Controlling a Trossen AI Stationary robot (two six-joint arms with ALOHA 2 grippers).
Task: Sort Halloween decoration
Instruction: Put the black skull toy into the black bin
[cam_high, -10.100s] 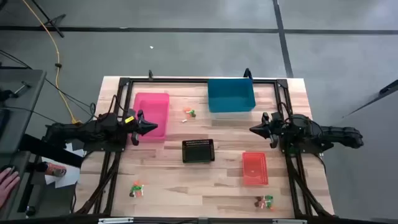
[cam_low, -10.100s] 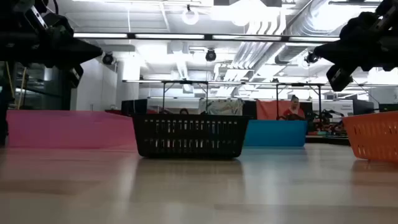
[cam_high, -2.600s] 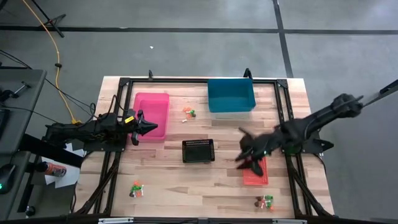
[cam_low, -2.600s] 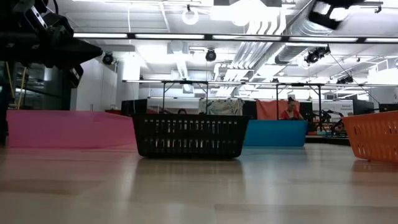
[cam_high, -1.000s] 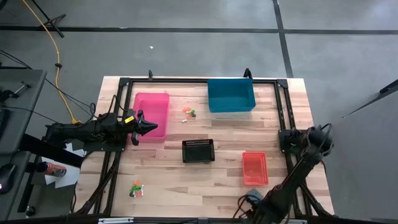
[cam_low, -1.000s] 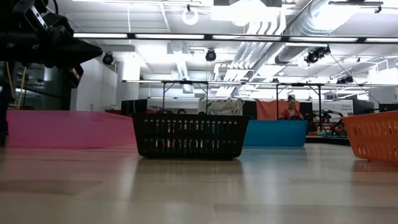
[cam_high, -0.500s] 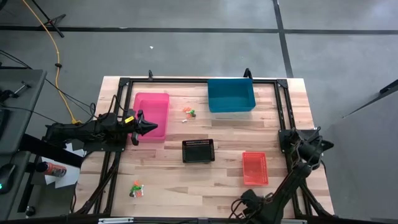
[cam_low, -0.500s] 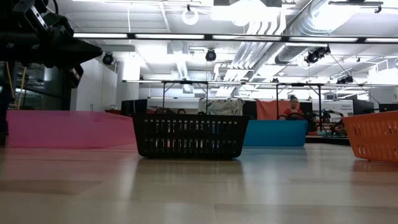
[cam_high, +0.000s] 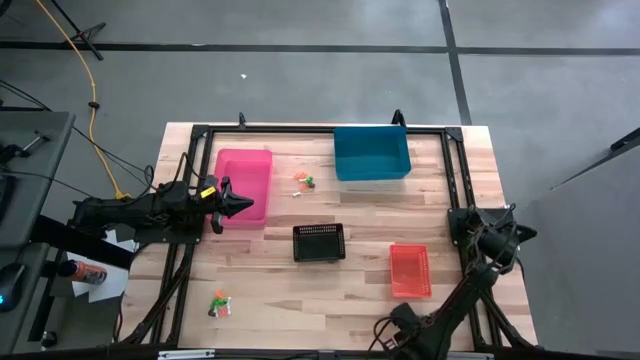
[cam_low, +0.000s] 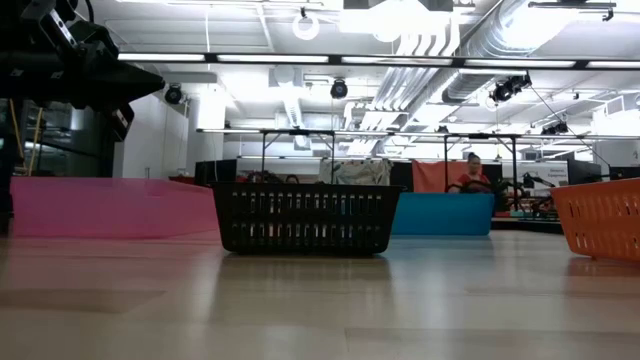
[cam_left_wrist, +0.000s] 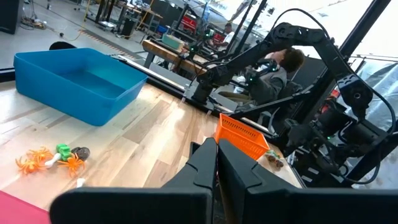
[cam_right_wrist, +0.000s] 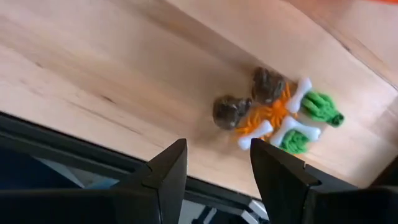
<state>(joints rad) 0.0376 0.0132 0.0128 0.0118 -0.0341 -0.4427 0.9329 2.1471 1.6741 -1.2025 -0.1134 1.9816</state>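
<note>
right wrist view: open right gripper above bone-shaped trinkets, perhaps plastic; left gripper closed.

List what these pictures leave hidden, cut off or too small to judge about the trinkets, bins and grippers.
- Front-right trinket pile: high view, hidden under the right arm.
- Right gripper: high view, cut off at the bottom edge.
- Black basket: low view, contents hidden behind its wall.
- Front-left trinkets: high view, too small to count.

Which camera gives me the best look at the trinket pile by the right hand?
The right wrist view: the trinket pile is close up in it, just ahead of the open right hand. In the high view the arm covers it; the left wrist view shows specks; the low view shows nothing.
</note>
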